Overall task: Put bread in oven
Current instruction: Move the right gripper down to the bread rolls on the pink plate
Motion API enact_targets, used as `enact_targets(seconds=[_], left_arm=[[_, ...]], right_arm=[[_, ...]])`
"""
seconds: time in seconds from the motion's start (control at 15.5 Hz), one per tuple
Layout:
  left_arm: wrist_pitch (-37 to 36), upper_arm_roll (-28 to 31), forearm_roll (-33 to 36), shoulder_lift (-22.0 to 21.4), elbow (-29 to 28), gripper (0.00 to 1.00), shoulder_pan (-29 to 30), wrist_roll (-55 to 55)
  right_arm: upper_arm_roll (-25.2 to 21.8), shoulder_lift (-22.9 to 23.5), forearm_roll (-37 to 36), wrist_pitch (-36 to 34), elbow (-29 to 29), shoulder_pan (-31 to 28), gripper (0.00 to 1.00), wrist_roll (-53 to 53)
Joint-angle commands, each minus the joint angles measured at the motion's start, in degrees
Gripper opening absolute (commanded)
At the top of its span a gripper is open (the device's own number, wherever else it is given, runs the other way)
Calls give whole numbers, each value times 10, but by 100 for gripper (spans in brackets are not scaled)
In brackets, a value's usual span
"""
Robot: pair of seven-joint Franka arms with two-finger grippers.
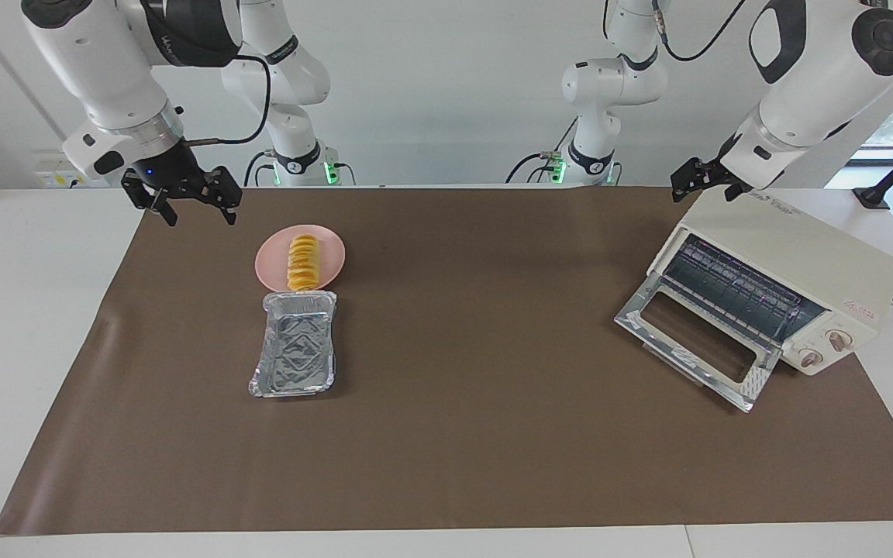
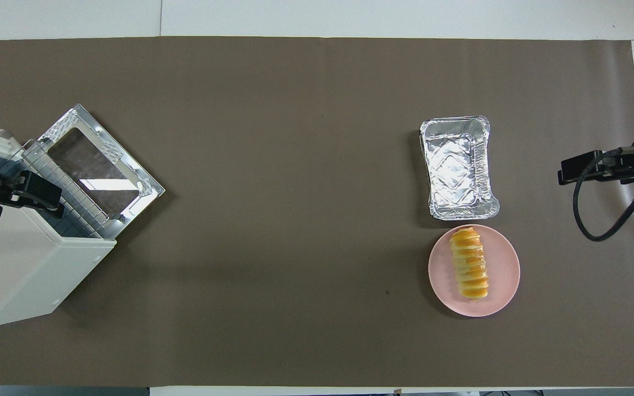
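The bread [image 1: 303, 262], a ridged yellow-orange loaf, lies on a pink plate [image 1: 329, 246] toward the right arm's end of the table; both also show in the overhead view, the bread [image 2: 469, 263] on the plate [image 2: 501, 275]. The cream-white oven [image 1: 795, 256] stands at the left arm's end with its glass door [image 1: 694, 337] dropped open and the wire rack [image 1: 733, 294] showing. It also shows in the overhead view [image 2: 20, 275]. My right gripper [image 1: 197, 211] is open and empty, raised beside the plate near the mat's edge. My left gripper [image 1: 688, 186] hangs over the oven's top.
A crinkled silver foil tray [image 1: 295, 353] lies empty beside the plate, farther from the robots, touching or almost touching its rim. A brown mat [image 1: 477, 403] covers the table between the plate and the oven.
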Motion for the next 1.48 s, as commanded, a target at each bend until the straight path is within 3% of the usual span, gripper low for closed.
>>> enact_targets(seconds=[0.0, 0.32, 0.51, 0.77, 1.03, 1.22, 1.42], left_arm=[[4, -3, 10, -13, -12, 100, 5, 2], [4, -3, 10, -13, -12, 100, 5, 2], [4, -3, 10, -13, -12, 100, 5, 2], [4, -3, 10, -13, -12, 100, 5, 2], [4, -3, 10, -13, -12, 100, 5, 2], [4, -3, 10, -13, -12, 100, 5, 2], [4, -3, 10, -13, -12, 100, 5, 2]], right_arm=[[5, -5, -3, 3, -9, -6, 100, 6], [5, -20, -3, 3, -38, -2, 100, -26], [7, -55, 4, 14, -109, 2, 100, -20], [21, -120, 16, 89, -240, 29, 100, 32], [21, -128, 17, 132, -302, 69, 100, 109], [21, -128, 26, 204, -372, 71, 100, 116], [21, -125, 27, 340, -470, 72, 100, 129]])
